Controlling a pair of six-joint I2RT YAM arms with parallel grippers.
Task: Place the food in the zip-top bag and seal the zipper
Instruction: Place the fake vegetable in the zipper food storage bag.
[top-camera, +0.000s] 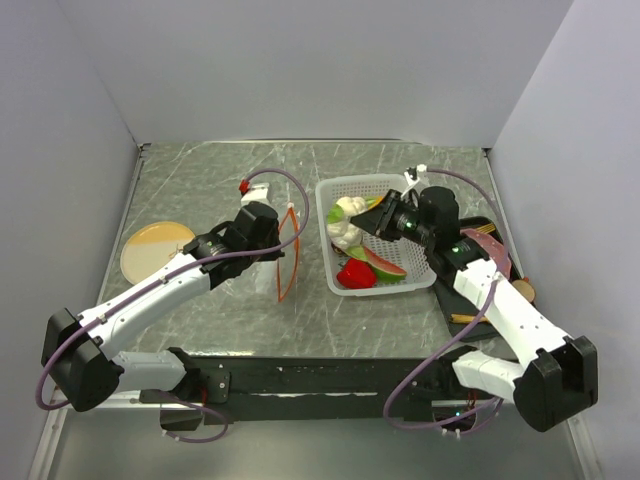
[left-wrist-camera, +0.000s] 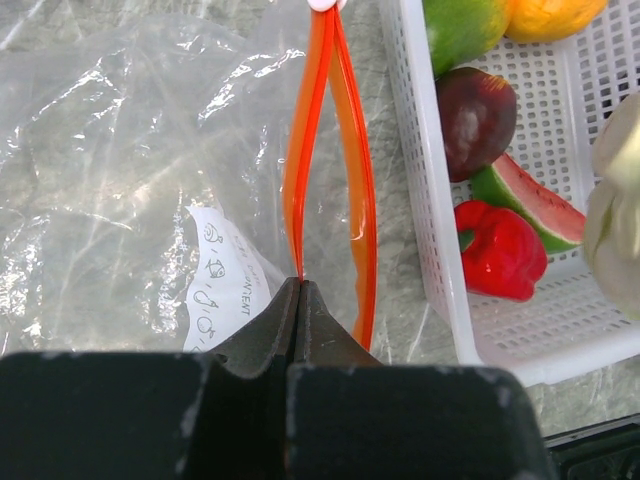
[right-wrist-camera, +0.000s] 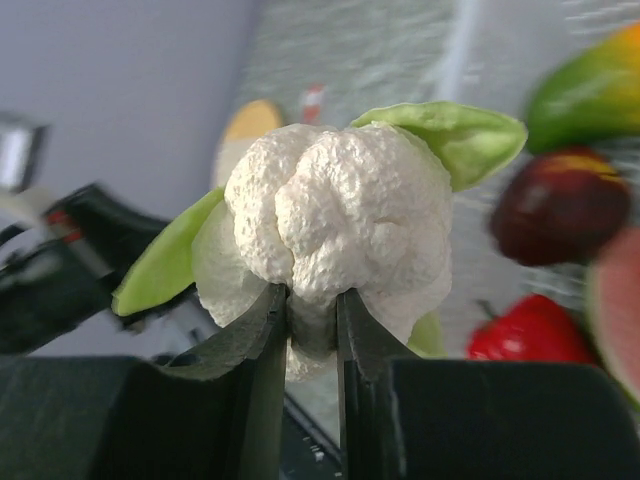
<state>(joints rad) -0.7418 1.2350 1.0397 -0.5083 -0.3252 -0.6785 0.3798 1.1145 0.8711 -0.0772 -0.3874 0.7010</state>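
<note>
Cauliflower is clamped in the right gripper over the basket; left gripper pinches zipper.

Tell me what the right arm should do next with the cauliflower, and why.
Probably carry it left to the mouth of the bag. The right gripper is shut on the cauliflower at the basket, while the left gripper pinches the zipper, whose two sides stand apart, so the bag looks open.
</note>
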